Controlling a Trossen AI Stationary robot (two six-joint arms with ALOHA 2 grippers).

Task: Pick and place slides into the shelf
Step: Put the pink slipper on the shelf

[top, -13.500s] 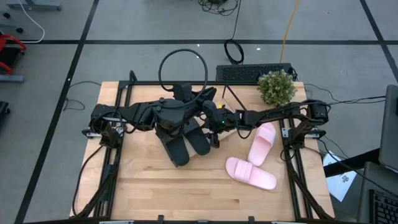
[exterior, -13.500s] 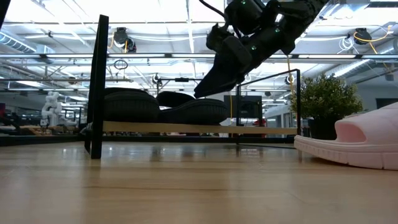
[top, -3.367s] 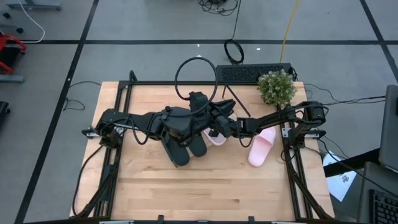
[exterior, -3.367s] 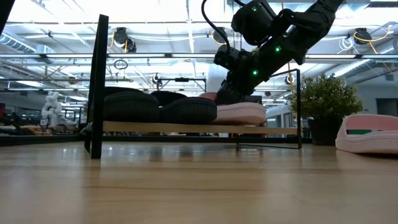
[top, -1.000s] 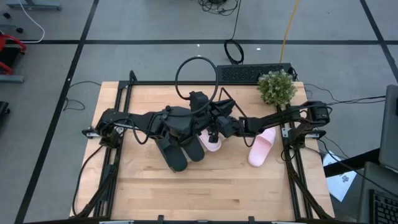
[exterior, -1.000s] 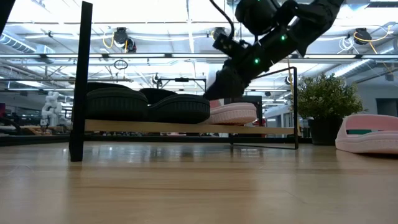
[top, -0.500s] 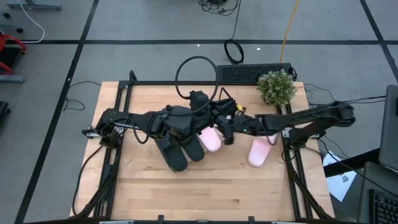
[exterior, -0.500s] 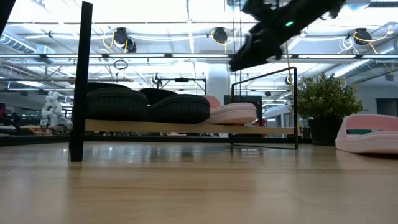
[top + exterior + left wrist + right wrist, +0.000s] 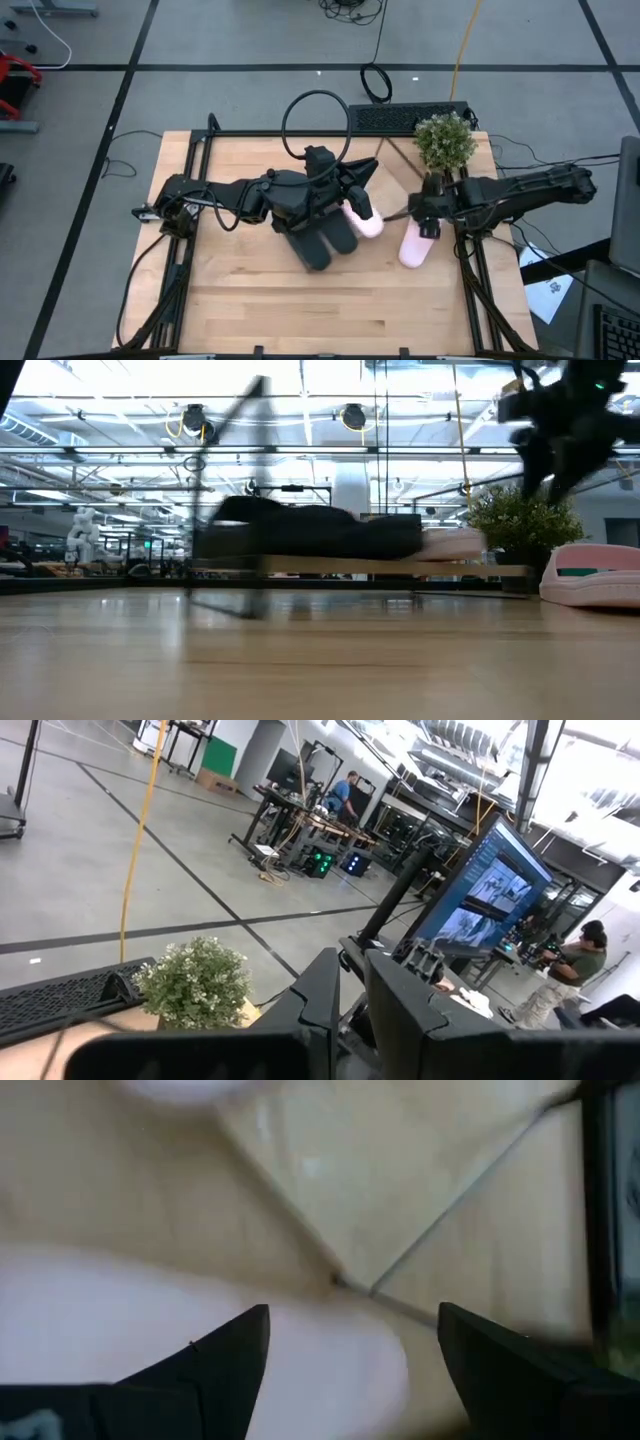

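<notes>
Two black slides (image 9: 320, 240) and one pink slide (image 9: 363, 220) lie on the shelf (image 9: 330, 567) at the table's middle; in the low view they show blurred. My left gripper (image 9: 352, 1005) is high above the shelf, its fingers almost together. The second pink slide (image 9: 412, 248) lies sole-down on the tabletop near the right edge. My right gripper (image 9: 430, 225) hovers open just above that slide (image 9: 150, 1330), touching nothing. My left gripper holds nothing. Its fingers show in the high view, touching nothing. The left wrist view shows the lab floor beyond the fingers (image 9: 320, 1010).
A potted plant (image 9: 445, 140) stands at the table's far right corner, close behind my right arm. A keyboard (image 9: 390, 118) and a cable loop (image 9: 315, 120) lie at the far edge. Bare tabletop (image 9: 300, 310) fills the near half.
My right gripper drew back from the pink slide on the shelf, rose, and swung toward the table's right edge, ending above the second pink slide. The shelf with its three slides swung and slid toward the right and is blurred in motion now.
</notes>
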